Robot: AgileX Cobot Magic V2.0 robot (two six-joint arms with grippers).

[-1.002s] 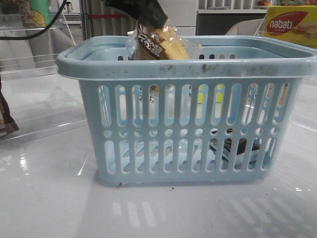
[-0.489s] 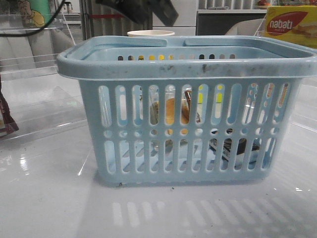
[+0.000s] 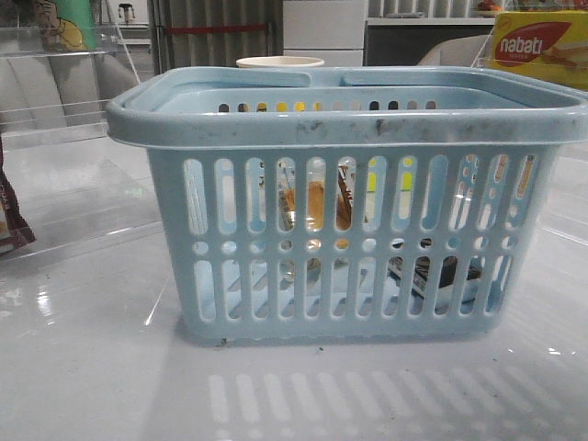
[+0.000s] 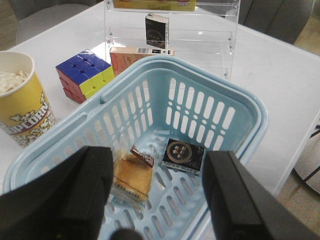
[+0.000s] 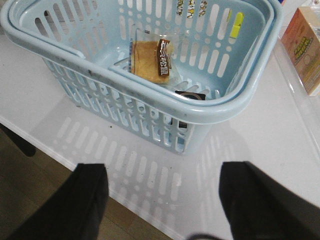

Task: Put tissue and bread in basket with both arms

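Lying on the floor of the basket [image 4: 240,107], the bread [image 4: 132,175] is seen at lower centre of the left wrist view, with the tissue [image 4: 183,155] just beside it, whether touching cannot be told. Both are judged light and soft; the bread's clear bag looks slippery and crushable, so it would best be taken across its width, gently. The left gripper [image 4: 157,200] is spread wide above the basket and holds nothing. The right gripper [image 5: 162,200] is likewise wide open and empty, over the table edge near the basket. In the front view both items are largely masked by the slotted wall, and neither arm is shown. Fingertips are visible in both wrist views
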